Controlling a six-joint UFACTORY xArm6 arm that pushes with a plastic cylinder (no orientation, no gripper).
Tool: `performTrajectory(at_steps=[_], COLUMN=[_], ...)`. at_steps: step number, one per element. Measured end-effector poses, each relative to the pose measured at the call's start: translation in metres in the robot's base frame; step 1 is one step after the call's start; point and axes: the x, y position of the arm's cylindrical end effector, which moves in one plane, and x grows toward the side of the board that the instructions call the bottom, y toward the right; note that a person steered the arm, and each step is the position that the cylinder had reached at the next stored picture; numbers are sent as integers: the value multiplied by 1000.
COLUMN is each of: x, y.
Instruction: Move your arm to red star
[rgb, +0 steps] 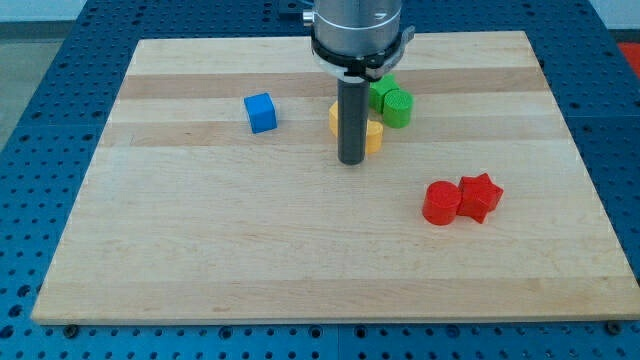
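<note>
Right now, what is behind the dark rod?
Two yellow blocks sit behind the rod, showing on both sides, partly covered, so their shapes are unclear. Green blocks lie farther back. My tip rests just below the yellow blocks.

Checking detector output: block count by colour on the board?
Red: 2, cylinder and star
Green: 2, and
Blue: 1, cube
Yellow: 2, partly hidden behind my tip
Total: 7

Lab bench setting: pale wooden board (300, 250) laid on blue perforated mounting table (40, 120), robot arm housing (358, 30) overhead.
</note>
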Motion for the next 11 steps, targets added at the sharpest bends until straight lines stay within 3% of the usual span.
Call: performTrajectory(at_steps=[2, 4, 6, 7, 11], x=[17, 18, 79, 103, 81], y=[30, 125, 213, 214, 177])
